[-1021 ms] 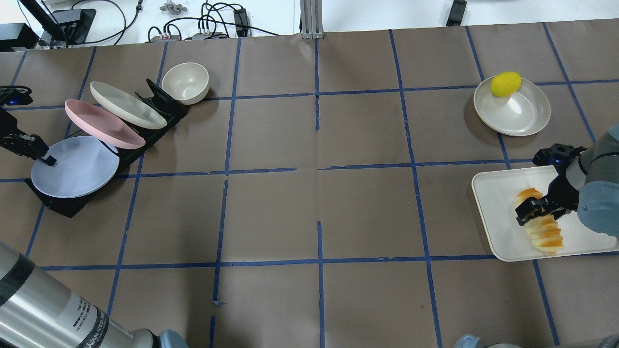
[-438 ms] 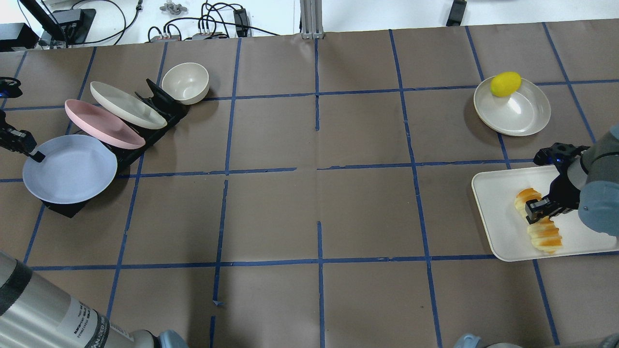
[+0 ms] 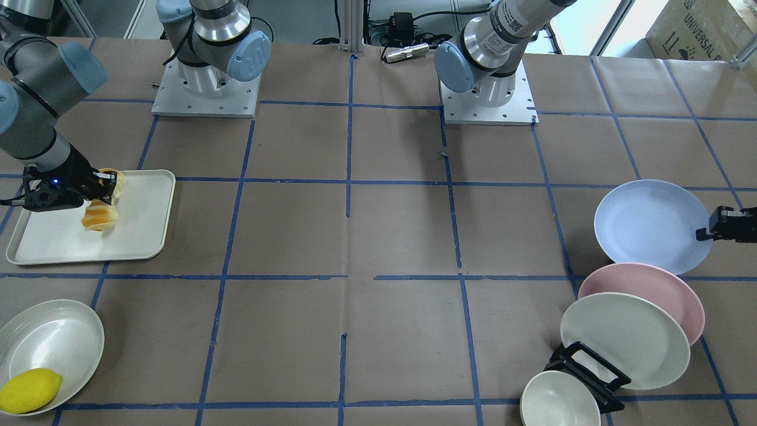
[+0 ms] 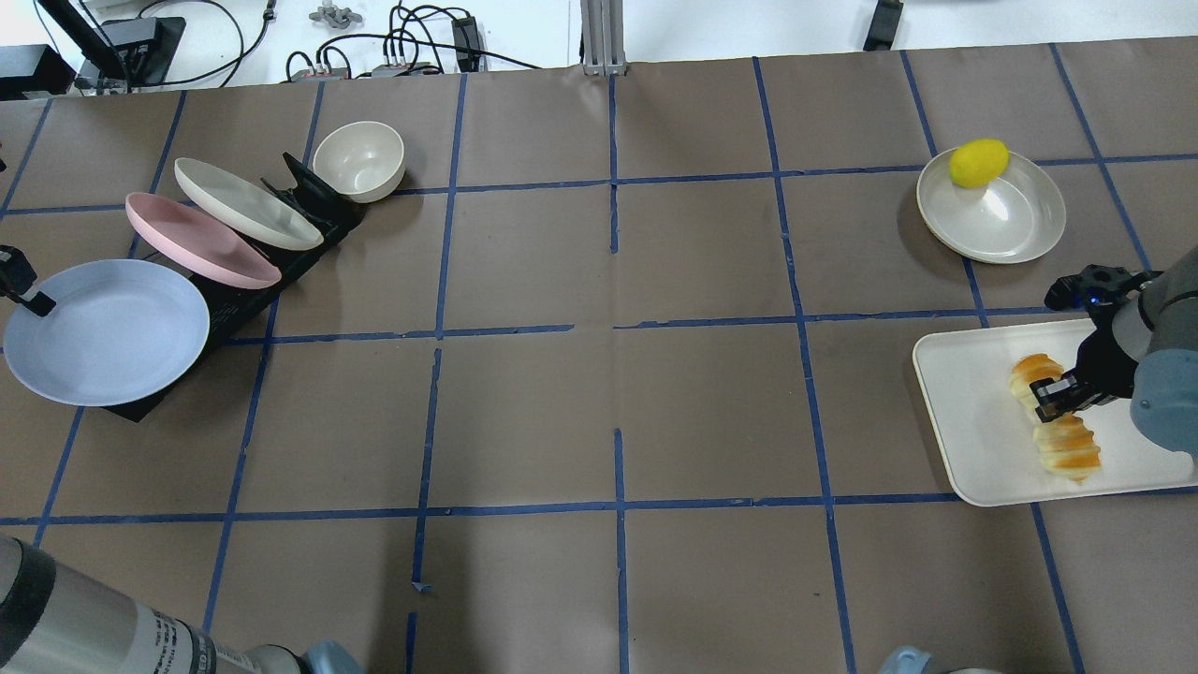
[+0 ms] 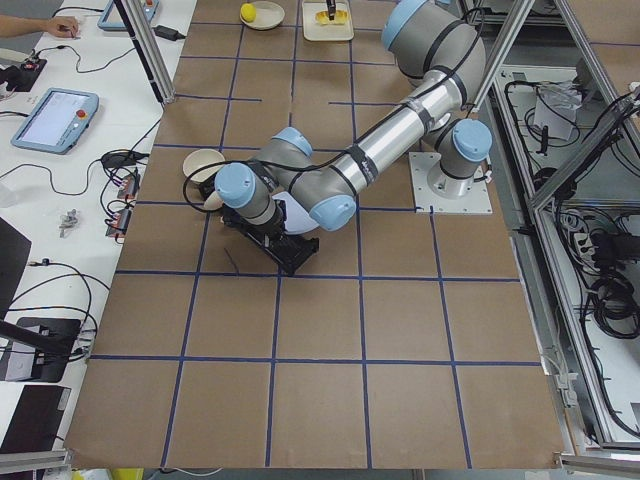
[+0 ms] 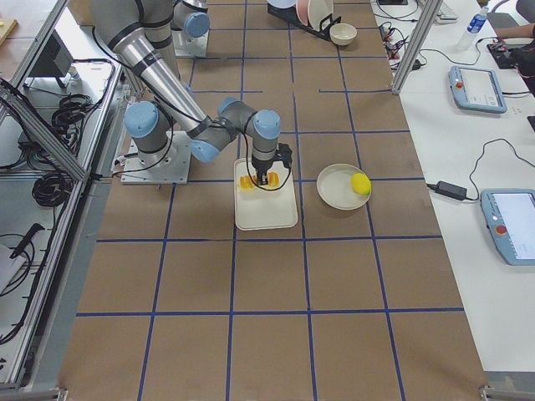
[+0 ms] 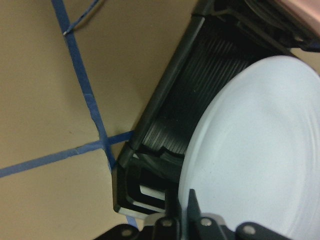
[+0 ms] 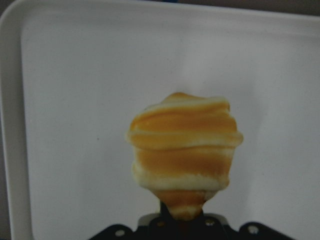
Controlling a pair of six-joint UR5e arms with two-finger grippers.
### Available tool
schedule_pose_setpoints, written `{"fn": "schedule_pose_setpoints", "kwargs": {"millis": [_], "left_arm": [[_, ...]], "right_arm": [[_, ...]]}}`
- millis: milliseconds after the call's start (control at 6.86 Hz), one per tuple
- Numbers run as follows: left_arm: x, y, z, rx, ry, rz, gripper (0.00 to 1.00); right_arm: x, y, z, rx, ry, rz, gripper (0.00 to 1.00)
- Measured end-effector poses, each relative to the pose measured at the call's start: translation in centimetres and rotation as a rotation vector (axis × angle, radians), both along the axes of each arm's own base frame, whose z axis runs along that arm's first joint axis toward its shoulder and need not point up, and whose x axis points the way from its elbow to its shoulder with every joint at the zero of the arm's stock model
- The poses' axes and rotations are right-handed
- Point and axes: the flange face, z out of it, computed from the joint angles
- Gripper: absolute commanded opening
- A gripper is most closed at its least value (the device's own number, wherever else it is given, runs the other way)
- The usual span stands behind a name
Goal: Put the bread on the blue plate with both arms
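Observation:
The blue plate (image 4: 112,332) is tilted over the front end of the black rack (image 4: 234,300), at the table's left edge. My left gripper (image 4: 33,301) is shut on the plate's left rim. It also shows in the front-facing view (image 3: 707,232) and pinches the pale plate (image 7: 260,165) in the left wrist view. The striped bread (image 4: 1069,447) is over the white tray (image 4: 973,459). My right gripper (image 4: 1050,401) is shut across the bread's middle. The right wrist view shows the bread (image 8: 185,150) end-on between the fingers. I cannot tell whether it touches the tray.
The rack also holds a pink plate (image 4: 197,239) and a cream plate (image 4: 245,204), with a cream bowl (image 4: 360,159) at its far end. A yellow lemon (image 4: 979,162) sits in a cream dish (image 4: 1006,220) beyond the tray.
My left gripper has pulled the blue plate leftward, away from the pink plate. My right gripper has closed on the bread and shifted it a little to the right.

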Motion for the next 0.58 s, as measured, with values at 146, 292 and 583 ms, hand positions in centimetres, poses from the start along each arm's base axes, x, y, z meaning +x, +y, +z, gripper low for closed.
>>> {"fn": "schedule_pose_setpoints", "kwargs": {"millis": [146, 292, 583], "left_arm": [[-1.9, 1.6, 1.2, 0.012, -0.008, 0.012, 0.12], [-5.5, 3.2, 2.2, 0.024, -0.022, 0.032, 0.12], [-14.3, 4.6, 3.8, 0.036, -0.059, 0.047, 0.12]], "right_arm": [[0.6, 0.7, 3.0, -0.030, 0.019, -0.003, 0.10], [1.6, 2.0, 6.6, -0.046, 0.025, -0.004, 0.10], [3.9, 4.7, 14.0, -0.065, 0.023, -0.001, 0.11]]}}
